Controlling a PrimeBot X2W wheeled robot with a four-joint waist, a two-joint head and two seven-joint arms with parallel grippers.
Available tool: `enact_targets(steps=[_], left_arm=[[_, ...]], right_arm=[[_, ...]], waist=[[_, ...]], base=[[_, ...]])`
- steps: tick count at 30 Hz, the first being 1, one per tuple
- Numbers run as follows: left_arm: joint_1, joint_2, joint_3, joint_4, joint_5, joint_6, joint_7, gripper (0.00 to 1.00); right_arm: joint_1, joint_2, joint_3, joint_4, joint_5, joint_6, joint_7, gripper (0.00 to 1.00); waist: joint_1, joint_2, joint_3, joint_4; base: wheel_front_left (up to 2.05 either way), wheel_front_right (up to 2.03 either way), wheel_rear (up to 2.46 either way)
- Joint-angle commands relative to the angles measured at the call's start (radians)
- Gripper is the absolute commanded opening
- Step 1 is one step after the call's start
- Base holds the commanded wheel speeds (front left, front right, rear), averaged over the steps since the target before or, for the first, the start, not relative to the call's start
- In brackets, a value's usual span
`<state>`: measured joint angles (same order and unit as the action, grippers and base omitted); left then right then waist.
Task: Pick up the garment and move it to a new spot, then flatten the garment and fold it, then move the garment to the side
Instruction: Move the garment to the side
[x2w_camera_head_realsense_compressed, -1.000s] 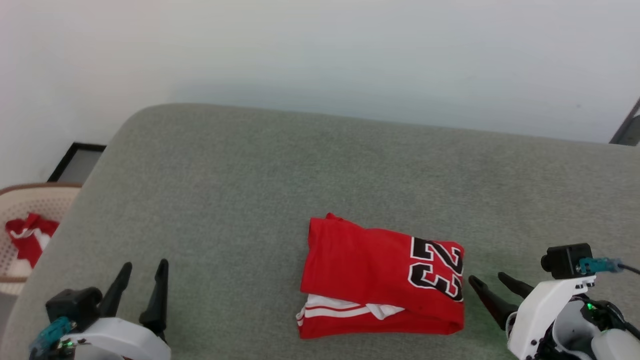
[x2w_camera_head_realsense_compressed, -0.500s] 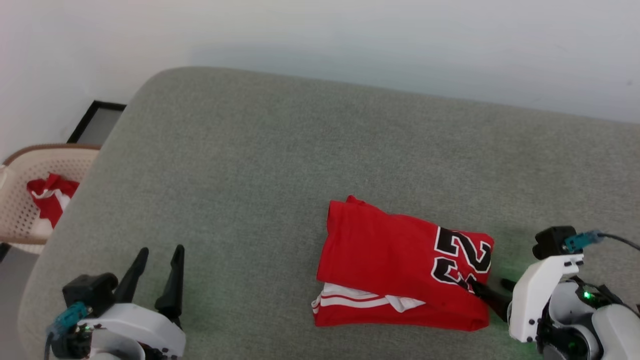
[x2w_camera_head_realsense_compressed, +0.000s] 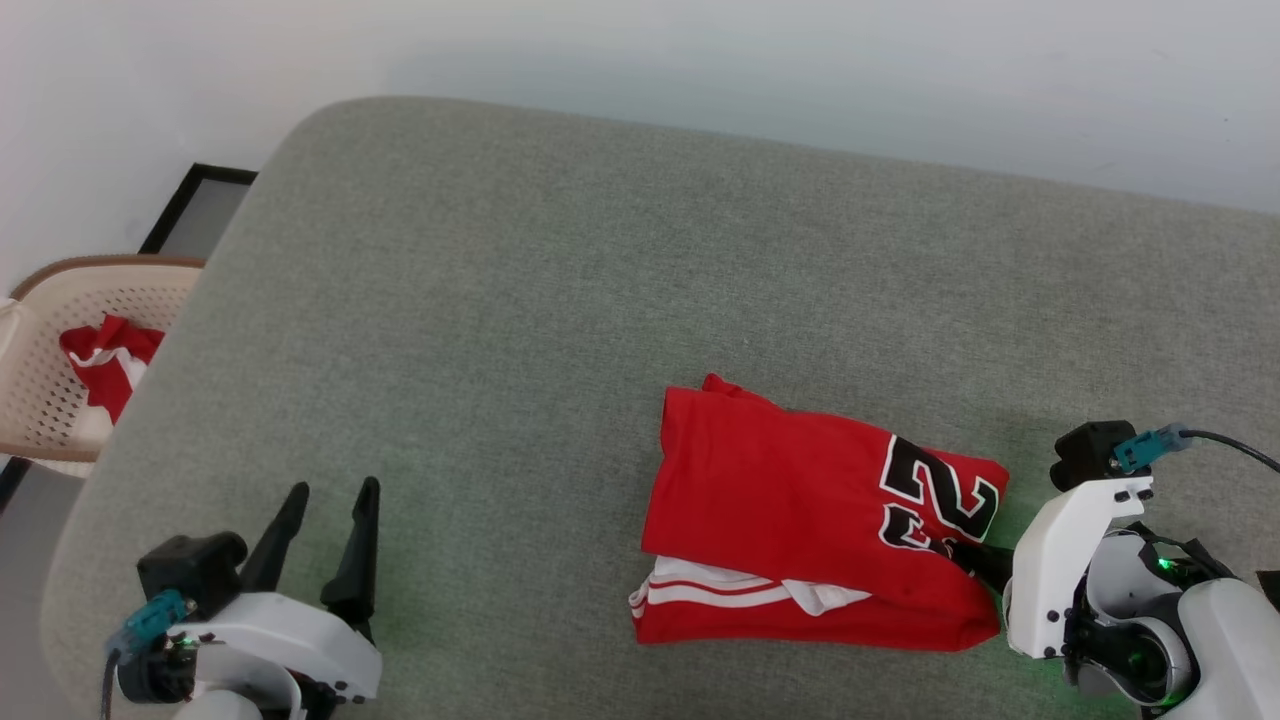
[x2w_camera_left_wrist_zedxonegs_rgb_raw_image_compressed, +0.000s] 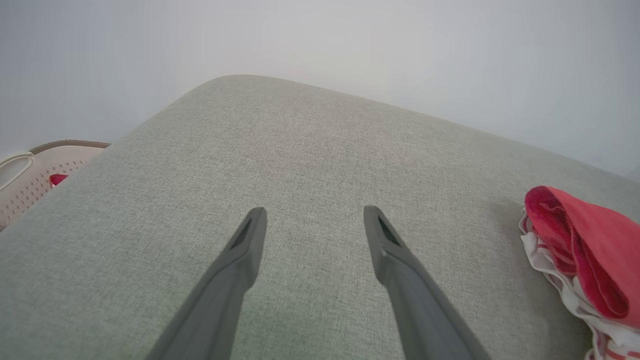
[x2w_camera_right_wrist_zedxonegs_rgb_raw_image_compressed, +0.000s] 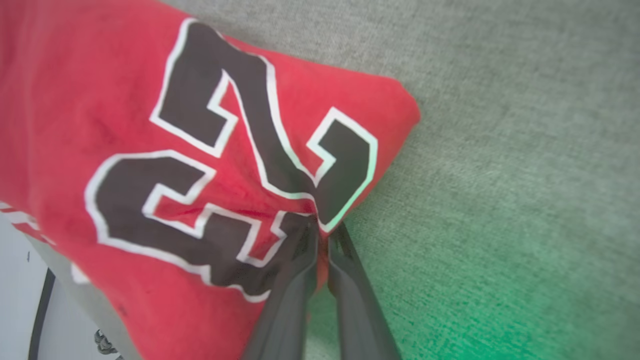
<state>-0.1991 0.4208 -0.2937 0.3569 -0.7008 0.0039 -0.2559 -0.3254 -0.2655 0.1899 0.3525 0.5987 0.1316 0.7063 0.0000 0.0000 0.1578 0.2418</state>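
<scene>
While the shirt (x2w_camera_head_realsense_compressed: 790, 500) is lying folded on the right side of the table (x2w_camera_head_realsense_compressed: 500, 300), the right hand (x2w_camera_head_realsense_compressed: 962, 552) is pinching its right edge, just by the black number (x2w_camera_right_wrist_zedxonegs_rgb_raw_image_compressed: 235, 165). Its two fingers are squeezing shut on a little bit of red cloth, and the cloth is bunching up there. The left hand (x2w_camera_head_realsense_compressed: 334, 485) is waiting wide open over the bare table, well apart from the shirt, and it is holding nothing.

What could be going wrong from here? The right hand is only gripping a small bit at one edge. I cannot tell how many layers it is catching; maybe it is only the top one. If so, pulling could be opening the fold up, and the white stripy part (x2w_camera_head_realsense_compressed: 720, 598) underneath could be getting left behind. The soft table cover could also be dragging on the shirt and tugging it out of the pinch.

A second ago the right hand was open and sitting just beside the shirt, not touching it. Now it is closing on the edge. The left hand is staying open like before. The whole picture is sitting differently too, but that is the camera moving, not the shirt.
</scene>
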Motion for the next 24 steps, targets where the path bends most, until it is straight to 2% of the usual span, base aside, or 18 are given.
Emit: enact_targets(steps=[1,8,17,24], left_arm=[[-0.008,-0.002,0.005,0.005,0.007,-0.005,-0.005,1.0],[-0.019,-0.005,0.009,0.014,0.016,-0.013,-0.007,1.0],[-0.046,-0.015,0.007,0.021,0.028,-0.023,-0.009,1.0],[-0.084,-0.021,-0.001,0.03,0.049,-0.035,-0.01,1.0]], right_arm=[[0.029,0.004,0.011,0.004,0.004,-0.002,0.025,0.0],[0.013,-0.02,-0.018,-0.071,-0.016,-0.002,0.037,0.0],[-0.027,-0.054,-0.062,-0.109,-0.045,-0.002,0.044,0.0],[-0.074,-0.123,-0.117,-0.127,-0.056,-0.002,0.039,0.0]], waist=[[0.0,0.0,0.001,-0.004],[0.0,0.0,0.007,-0.018],[0.0,0.0,0.025,-0.037],[0.0,0.0,0.048,-0.071]], base=[[0.0,0.0,0.0],[0.0,0.0,0.0],[0.0,0.0,0.0],[0.0,0.0,0.0]])
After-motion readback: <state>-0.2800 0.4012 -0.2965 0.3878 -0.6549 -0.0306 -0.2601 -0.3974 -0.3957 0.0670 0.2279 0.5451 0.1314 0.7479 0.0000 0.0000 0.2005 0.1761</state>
